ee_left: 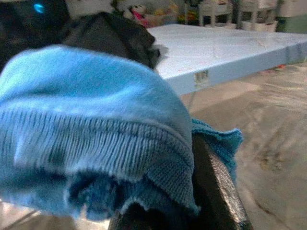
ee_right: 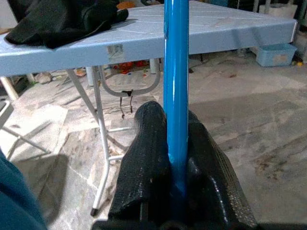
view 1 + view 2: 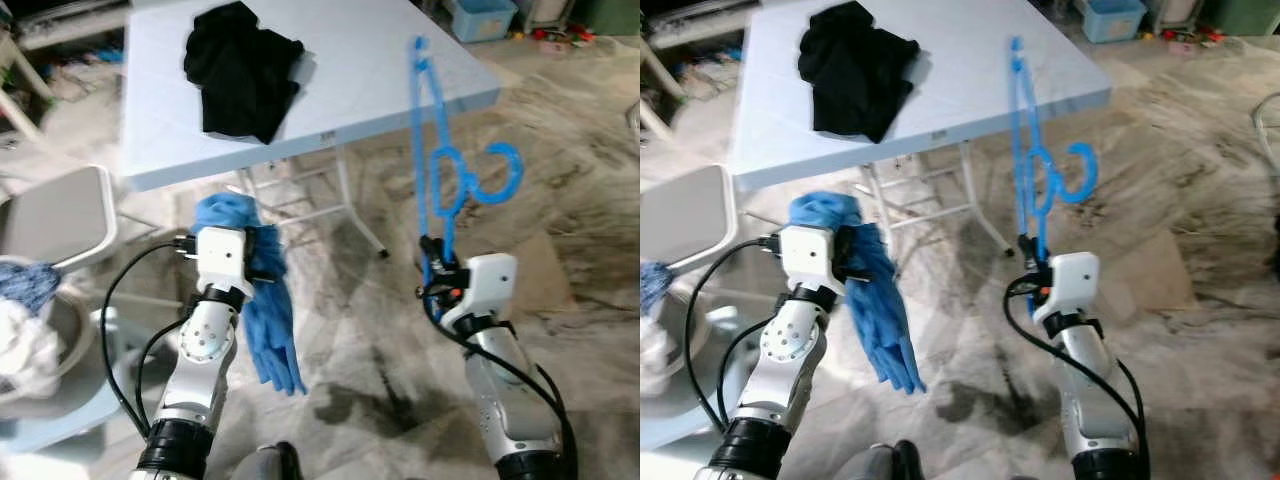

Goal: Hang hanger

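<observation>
The right gripper (image 2: 176,158) clenched the blue hanger (image 3: 443,170) by one thin end, the left gripper (image 3: 262,252) a blue knit garment (image 3: 268,315). Held so low, the upright hanger could pivot or slip, I judged.

home | marbled stone floor (image 3: 580,200) | folding table (image 3: 350,80) | toys (background clutter) (image 1: 139,12)

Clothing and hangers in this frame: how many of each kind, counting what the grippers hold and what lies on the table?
Blue knit garment: 1, held by the left gripper
Black garment: 1, lying on the folding table
Blue hanger: 1, held by the right gripper
Total: 3
</observation>
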`<state>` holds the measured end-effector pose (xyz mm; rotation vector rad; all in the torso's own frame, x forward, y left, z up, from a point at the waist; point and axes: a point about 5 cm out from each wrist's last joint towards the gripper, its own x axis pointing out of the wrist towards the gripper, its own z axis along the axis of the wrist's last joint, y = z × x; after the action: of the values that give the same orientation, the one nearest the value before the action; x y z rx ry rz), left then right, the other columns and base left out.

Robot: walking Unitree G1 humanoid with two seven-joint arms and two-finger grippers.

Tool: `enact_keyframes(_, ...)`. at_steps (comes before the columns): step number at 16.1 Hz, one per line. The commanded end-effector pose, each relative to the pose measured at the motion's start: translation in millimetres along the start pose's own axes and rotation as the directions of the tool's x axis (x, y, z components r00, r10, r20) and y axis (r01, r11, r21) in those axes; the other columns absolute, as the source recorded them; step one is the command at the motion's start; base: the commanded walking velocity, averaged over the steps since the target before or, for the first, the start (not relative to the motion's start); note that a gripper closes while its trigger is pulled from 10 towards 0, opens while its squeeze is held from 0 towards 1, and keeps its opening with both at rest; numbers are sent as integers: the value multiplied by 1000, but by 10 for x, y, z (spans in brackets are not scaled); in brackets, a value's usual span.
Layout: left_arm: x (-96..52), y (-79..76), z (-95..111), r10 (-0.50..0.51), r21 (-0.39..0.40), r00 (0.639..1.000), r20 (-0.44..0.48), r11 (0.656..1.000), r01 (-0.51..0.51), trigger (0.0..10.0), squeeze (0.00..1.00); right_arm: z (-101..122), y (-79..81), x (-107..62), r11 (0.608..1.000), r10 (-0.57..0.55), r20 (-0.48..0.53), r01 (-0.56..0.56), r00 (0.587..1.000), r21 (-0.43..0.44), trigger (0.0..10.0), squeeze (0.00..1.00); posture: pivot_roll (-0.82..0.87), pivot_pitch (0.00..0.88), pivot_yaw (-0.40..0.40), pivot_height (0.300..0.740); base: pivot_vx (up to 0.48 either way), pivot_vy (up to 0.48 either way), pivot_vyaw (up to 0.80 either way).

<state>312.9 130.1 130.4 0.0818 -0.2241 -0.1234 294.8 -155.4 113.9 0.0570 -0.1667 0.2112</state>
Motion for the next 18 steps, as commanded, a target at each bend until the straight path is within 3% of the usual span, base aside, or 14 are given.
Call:
enact_keyframes(1, -32, 89, 35, 19, 6, 1000, 6, 1000, -19, 10000, 0, 82, 125, 48, 999, 48, 38, -49, 998, 17, 10000, 0, -109, 233, 72, 740, 450, 0, 0)
enact_keyframes(8, 153, 129, 564, 50, 20, 982, 182, 998, -54, 10000, 0, 164, 169, 68, 997, 80, 61, -80, 995, -9, 10000, 0, -104, 231, 59, 740, 456, 0, 0)
enact_keyframes(12, 187, 171, 610, 62, 25, 981, 185, 997, -68, 10000, 0, 172, 172, 70, 996, 86, 61, -85, 994, -20, 10000, 0, -110, 227, 66, 740, 480, 0, 209)
enact_keyframes(18, 210, 118, 629, 43, 24, 983, 176, 999, -48, 10000, 0, 138, 179, 32, 998, 59, 53, -60, 997, 6, 10000, 0, -118, 226, 73, 740, 480, 0, 138)
